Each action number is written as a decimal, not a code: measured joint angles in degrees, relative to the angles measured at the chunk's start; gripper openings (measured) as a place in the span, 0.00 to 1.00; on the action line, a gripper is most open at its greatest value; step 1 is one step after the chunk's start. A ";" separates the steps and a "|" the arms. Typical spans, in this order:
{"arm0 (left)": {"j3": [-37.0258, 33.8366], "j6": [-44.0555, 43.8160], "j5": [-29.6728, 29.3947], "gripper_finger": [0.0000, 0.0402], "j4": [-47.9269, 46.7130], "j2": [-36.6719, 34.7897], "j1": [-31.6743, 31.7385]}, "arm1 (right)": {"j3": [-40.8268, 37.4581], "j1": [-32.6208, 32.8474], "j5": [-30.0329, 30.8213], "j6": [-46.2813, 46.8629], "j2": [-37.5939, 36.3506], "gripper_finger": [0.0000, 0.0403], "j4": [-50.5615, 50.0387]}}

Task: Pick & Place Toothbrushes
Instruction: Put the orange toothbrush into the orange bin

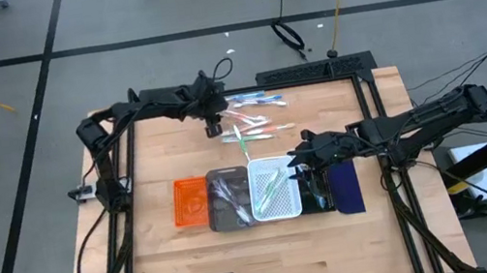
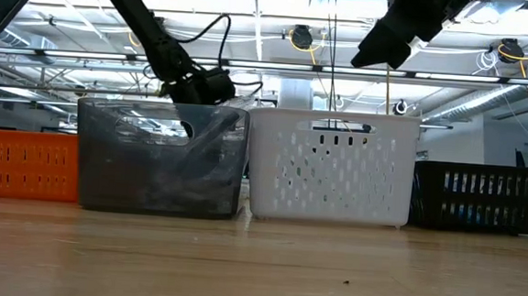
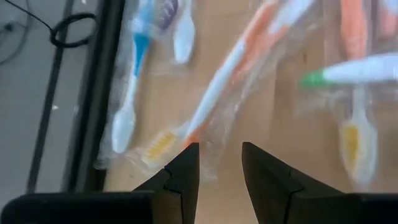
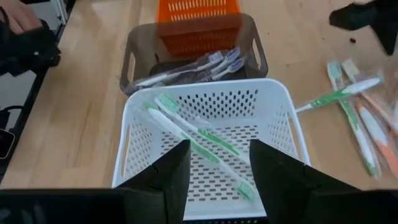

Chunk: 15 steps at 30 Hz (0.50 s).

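From above, loose toothbrushes point(image 1: 254, 120) lie on the bench point(image 1: 165, 257) beneath the left tool point(image 1: 213, 122); its wrist view alone shows its jaws parted, holding nothing. The right tool point(image 1: 298, 159), likewise open and empty, hovers over the white tray point(image 4: 134, 127), where green toothbrushes point(image 4: 199, 144) lie.

high: overhead | low: table-level | wrists: close — all but left wrist share white tray point(image 4: 205, 134)

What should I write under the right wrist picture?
Open right tool over white tray holding green toothbrushes.
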 joint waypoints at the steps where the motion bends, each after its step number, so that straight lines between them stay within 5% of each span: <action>1: -0.03 -0.03 -0.27 0.30 0.25 0.33 0.08 | 0.00 0.00 0.01 -0.37 0.00 0.39 0.27; 11: -0.01 -0.01 -0.90 0.30 4.29 2.42 0.35 | 0.00 0.00 0.01 -0.62 0.02 0.38 0.21; 15: -0.01 0.13 -1.00 0.15 2.37 2.42 0.35 | 0.00 0.00 0.01 -0.84 0.02 0.38 0.21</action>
